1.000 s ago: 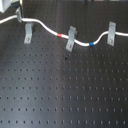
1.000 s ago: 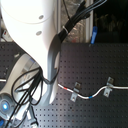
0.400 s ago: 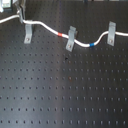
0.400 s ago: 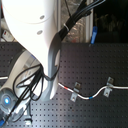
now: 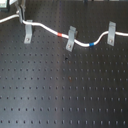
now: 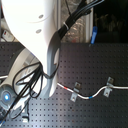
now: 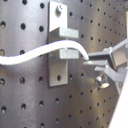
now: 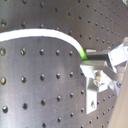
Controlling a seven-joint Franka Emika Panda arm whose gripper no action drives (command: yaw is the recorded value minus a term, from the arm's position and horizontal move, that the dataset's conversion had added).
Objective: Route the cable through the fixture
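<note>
Claw [image 7: 92, 62] pinched shut on smooth white cable [image 7: 35, 54]; bent flat grey metal fixture [image 7: 61, 47] just beside fingertips, on perforated black board [image 7: 20, 100].

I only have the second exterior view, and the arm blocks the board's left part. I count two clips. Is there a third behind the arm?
Observer: Yes. The first exterior view shows a third fixture at the first exterior view's left.
Operator: What's happening over there?
Observer: In the first wrist view the cable runs into the gripper, jaws shut on it.
Operator: Is it routed through that clip?
Observer: It crosses the clip's face right beside the jaws. I cannot tell whether it is seated.
</note>
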